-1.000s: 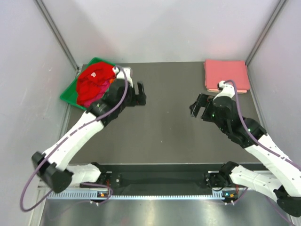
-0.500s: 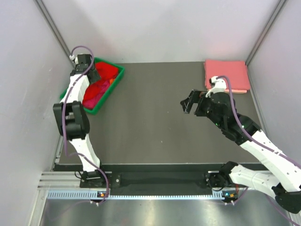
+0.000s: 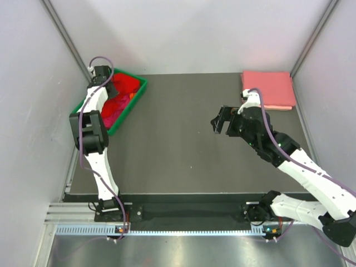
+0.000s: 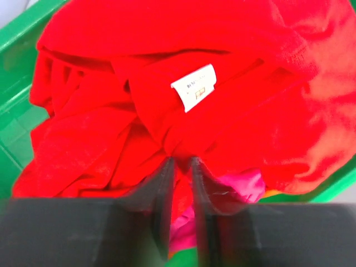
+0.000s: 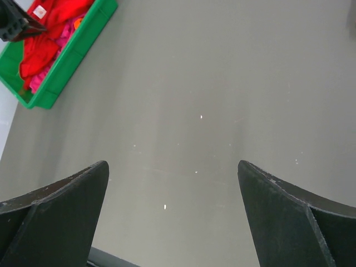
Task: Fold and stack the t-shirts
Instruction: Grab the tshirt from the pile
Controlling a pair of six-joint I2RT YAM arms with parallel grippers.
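Cotton throughout, judged soft, light and limp: no stiffness to lean on, sure to drape and trail once lifted, likely to drag neighbours along. Noted red t-shirt point(image 4: 111, 139) crumpled on top of the heap in green tray point(image 4: 16, 39) at far left corner of table point(image 5: 222, 83), white neck label point(image 4: 193, 88) facing up near the middle of the bundle. Glimpsed magenta t-shirt point(image 4: 245, 186) beneath it, plus a sliver of orange cloth point(image 4: 270, 194) at the tray's edge. Found left gripper point(image 4: 181, 162) down in the heap, jaws drawn nearly together and pinching a fold of the red cloth just below the label. Found right gripper point(image 5: 172, 164) spread wide above bare table, holding nothing, well apart from the tray. Logged salmon pink t-shirt point(image 3: 267, 89) folded flat at far right corner, start of the stack by the look of it. Best hold, as a judgement: collar or shoulder seam near the label, not a mid-body fold, to let the shirt hang open for spreading. Risk of lifting the magenta one too; worth a slow raise and a check.
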